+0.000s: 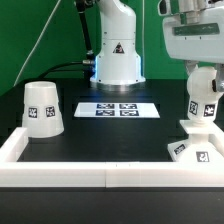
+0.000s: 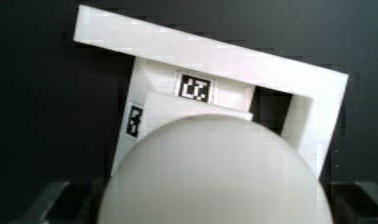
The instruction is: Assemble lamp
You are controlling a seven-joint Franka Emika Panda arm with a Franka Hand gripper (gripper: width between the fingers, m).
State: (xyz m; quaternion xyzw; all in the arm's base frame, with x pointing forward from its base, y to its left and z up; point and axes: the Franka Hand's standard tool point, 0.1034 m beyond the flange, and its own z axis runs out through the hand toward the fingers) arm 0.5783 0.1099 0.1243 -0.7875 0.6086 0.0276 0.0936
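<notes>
Closest to the exterior camera runs a white rail along the table edge, and the base sits just behind it, tucked into the rail's corner on the exterior view's right. Directly above the base stands the bulb, upright, tags facing the camera; whether its foot touches the base or hangs just clear cannot be told. The gripper comes down over the bulb from above and is opening around it, one finger on either side. In the wrist view the bulb's rounded dome fills the foreground between the dark fingers, and the base lies beneath it as a white square with a tag near its middle and another on one side. Well apart from the base, toward the exterior view's left, the shade rests wide end down on the table. Farther back from the base than the shade, the marker board lies flat, and behind that rises the pedestal with its triangle sign.
</notes>
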